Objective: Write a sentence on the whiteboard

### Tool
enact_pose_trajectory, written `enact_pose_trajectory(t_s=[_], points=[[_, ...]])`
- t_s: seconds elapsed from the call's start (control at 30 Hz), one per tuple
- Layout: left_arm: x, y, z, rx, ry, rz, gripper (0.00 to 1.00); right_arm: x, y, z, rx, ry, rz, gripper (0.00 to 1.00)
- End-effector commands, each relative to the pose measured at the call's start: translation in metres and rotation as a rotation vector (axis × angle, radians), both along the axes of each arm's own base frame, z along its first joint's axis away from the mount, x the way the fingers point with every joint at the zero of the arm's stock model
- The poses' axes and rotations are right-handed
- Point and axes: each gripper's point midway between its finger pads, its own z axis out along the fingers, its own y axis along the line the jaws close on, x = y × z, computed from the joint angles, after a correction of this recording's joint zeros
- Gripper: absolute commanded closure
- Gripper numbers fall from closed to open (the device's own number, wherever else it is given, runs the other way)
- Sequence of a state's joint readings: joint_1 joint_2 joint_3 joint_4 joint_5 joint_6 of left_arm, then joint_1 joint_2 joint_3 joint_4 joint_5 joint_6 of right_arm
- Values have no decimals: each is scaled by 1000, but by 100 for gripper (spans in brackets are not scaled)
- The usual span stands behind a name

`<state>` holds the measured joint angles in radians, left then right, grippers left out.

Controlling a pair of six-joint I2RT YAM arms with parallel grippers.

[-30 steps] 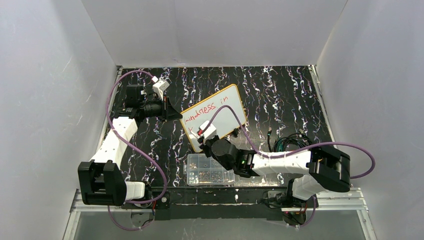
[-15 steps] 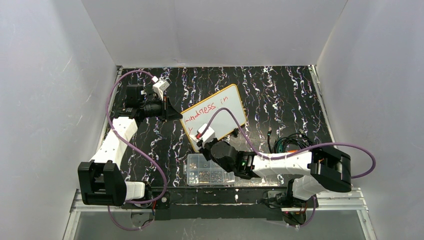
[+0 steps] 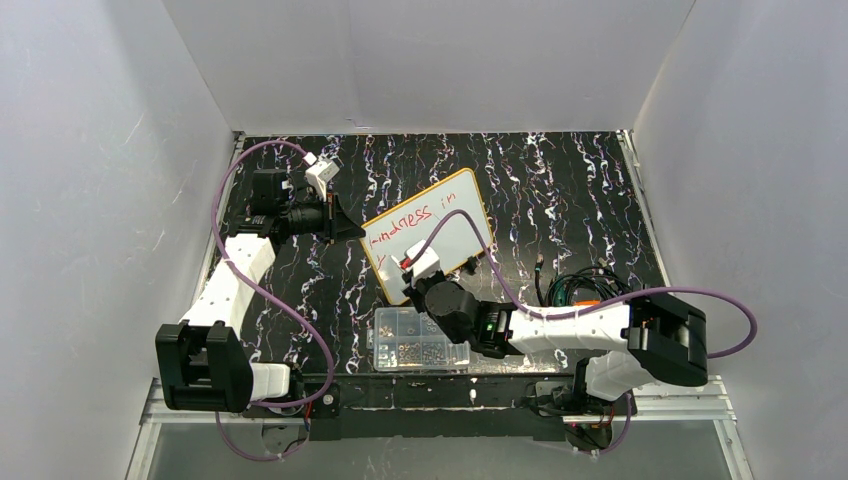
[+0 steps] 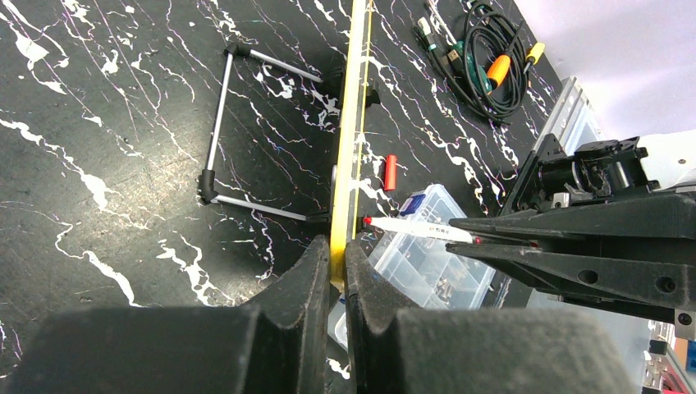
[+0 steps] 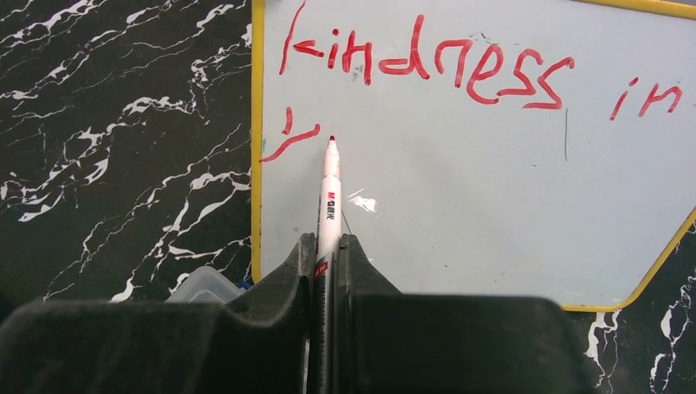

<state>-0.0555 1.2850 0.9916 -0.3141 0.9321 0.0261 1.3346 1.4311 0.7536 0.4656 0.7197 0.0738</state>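
clerk: whiteboard (image 3: 440, 240), position?
checker: propped mid-table, yellow edge pinched by left gripper (image 4: 335, 250).
clerk: right gripper (image 5: 327, 244)?
checker: clamped on marker (image 5: 330, 185); tip is held below sentence (image 5: 427, 66) "kindness in".

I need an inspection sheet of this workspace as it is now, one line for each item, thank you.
Surface: black marbled tabletop.
Job's things: whiteboard propped on a wire stand; sentence reads "kindness in", second line barely begun; marker tip beside its first mark.
Clutter: clear compartment box near the board; red cap on the table.
Grippers: left claw shut on the whiteboard's rim; right claw shut on the marker.
Cables: purple cable along each arm; dark cable bundle at right.
Surroundings: white walls on three sides.
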Motion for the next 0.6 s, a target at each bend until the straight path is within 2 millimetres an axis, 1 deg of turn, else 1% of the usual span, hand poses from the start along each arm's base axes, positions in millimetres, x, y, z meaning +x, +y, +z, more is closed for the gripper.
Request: enact_pose_trajectory(t_s=[0.0, 0.3, 0.57], points=[[-9, -5, 15, -30, -43, -34, 100, 13, 1, 15, 47, -34, -58, 99], [-9, -5, 16, -31, -43, -35, 100, 16, 8, 15, 35, -50, -41, 99], [-9, -5, 16, -32, -43, -35, 100, 13, 7, 17, 38, -64, -18, 99]])
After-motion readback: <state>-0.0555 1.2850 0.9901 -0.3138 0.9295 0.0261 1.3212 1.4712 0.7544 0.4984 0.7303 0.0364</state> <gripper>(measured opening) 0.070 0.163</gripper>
